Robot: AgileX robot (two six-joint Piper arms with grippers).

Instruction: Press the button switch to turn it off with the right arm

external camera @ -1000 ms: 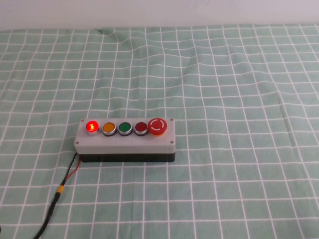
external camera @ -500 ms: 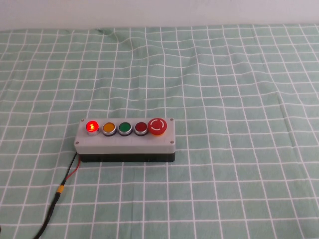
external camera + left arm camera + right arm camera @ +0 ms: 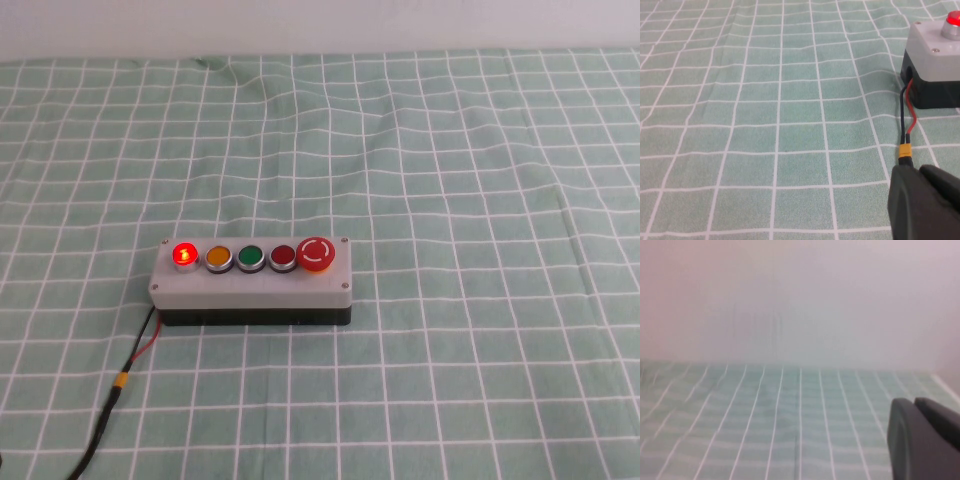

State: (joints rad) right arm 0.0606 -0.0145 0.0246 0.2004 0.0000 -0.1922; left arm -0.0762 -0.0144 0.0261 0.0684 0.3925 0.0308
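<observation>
The button switch (image 3: 184, 254) is the small round bright-red button with a silver ring. It glows at the left end of a row on the grey box (image 3: 250, 284) with a black base. It also shows lit in the left wrist view (image 3: 953, 19). Only a bit of my left gripper shows in the high view. My left gripper (image 3: 917, 170) hangs low over the cloth next to the box's cable, with its dark fingers together and empty. My right gripper (image 3: 912, 402) is away from the box, facing the back wall, with its fingers together and empty.
Beside the lit button stand an orange button (image 3: 218, 256), a green one (image 3: 250, 257), a darker red one (image 3: 283, 257) and a big red mushroom button (image 3: 316, 253). A black and red cable (image 3: 128, 365) runs from the box's left end toward the front edge. A green checked cloth (image 3: 450, 200) covers the table.
</observation>
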